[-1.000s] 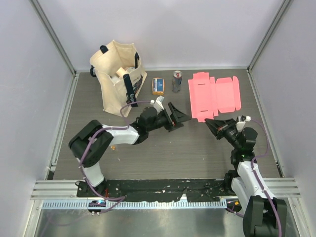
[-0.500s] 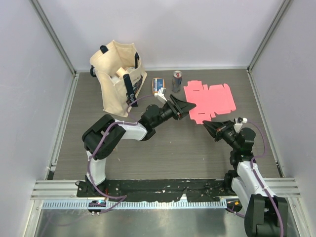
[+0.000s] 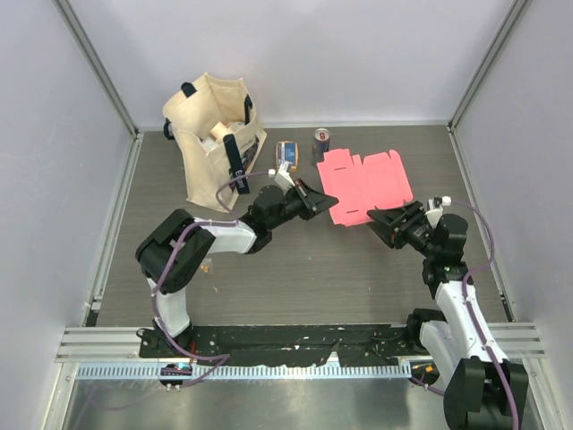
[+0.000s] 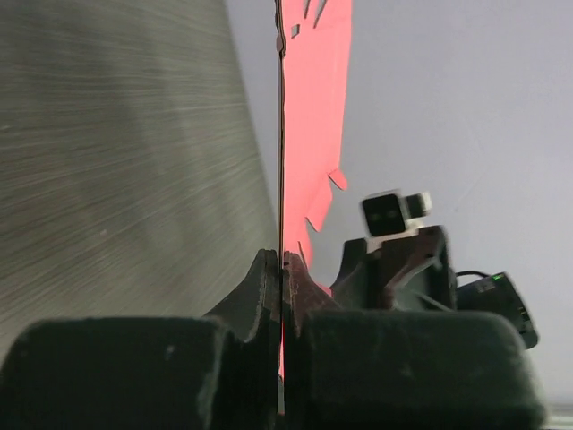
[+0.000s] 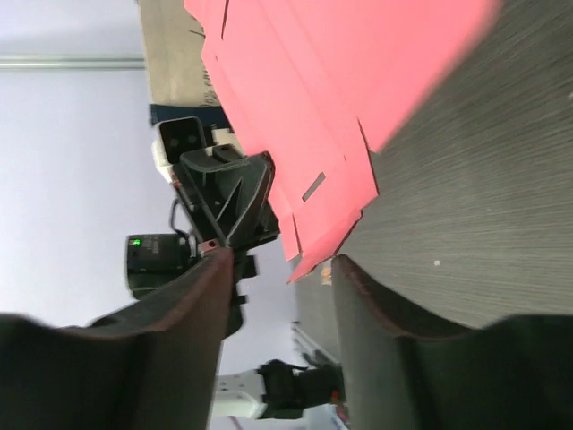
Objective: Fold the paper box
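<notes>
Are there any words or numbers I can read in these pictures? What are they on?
No text here is clear enough to quote.
On the small packet: a printed label, too small to read.
On the can: a red mark on top, too blurred to read.
On the black strap of the tote bag: white lettering, too small to read.
On the paper box: no print, plain pink.

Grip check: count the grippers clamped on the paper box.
1: the left gripper, shut on the paper box's left edge. The right gripper, at its near edge, is open.
</notes>
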Controlling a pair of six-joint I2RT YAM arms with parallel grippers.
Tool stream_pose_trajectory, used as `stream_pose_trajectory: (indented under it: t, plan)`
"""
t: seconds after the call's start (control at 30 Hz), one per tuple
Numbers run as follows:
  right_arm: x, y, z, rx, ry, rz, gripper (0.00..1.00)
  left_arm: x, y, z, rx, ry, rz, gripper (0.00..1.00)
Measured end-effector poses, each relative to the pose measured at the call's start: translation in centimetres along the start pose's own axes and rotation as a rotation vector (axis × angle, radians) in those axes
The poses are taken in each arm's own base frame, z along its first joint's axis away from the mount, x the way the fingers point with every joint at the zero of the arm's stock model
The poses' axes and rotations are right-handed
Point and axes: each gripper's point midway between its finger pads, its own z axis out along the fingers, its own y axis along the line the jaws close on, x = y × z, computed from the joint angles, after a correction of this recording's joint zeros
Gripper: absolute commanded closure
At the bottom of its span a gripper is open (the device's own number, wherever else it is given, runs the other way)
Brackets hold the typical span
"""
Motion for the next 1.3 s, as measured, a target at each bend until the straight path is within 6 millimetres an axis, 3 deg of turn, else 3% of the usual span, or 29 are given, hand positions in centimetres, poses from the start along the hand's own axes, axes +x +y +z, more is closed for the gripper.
stream_pose_trajectory:
  t: [0.13,0.33,0.5,0.57,0.7,0.83,1.07,1.2,1.3]
  plan:
    - [-0.9,-0.3,0.2,0.107,0.004,-0.141,0.35,-1.6,1.2,-2.4,-0.104,-0.004,0.077,1.00]
    - [-2.7,-1.5,-0.3,0.270,0.002,-0.348,0.34,-5.2,-1.0,-6.3,-0.178,-0.012,0.295,1.00]
    - [-2.9,-1.3,0.0,0.385,0.065,-0.521,0.35,-5.8,-0.2,-9.1,-0.288,0.131,0.458,1.00]
    - [-2.0,0.3,1.2,0.390,0.120,-0.635,0.35,-5.4,1.0,-10.5,-0.345,0.225,0.509,1.00]
    - [0.9,5.6,4.4,0.294,0.227,-0.906,0.35,-3.8,2.4,-13.5,-0.415,0.418,0.568,1.00]
    - [4.1,9.3,6.0,0.113,0.319,-1.104,0.34,-1.2,1.6,-16.6,-0.359,0.611,0.626,1.00]
    - [7.4,10.1,5.4,-0.094,0.484,-1.240,0.34,1.9,-3.0,-20.7,-0.105,0.741,0.769,1.00]
    - [9.1,9.8,5.3,-0.181,0.580,-1.226,0.37,2.9,-4.9,-21.4,0.019,0.766,0.805,1.00]
    - [10.7,9.6,4.7,-0.249,0.648,-1.202,0.43,3.4,-4.7,-21.5,0.053,0.797,0.795,1.00]
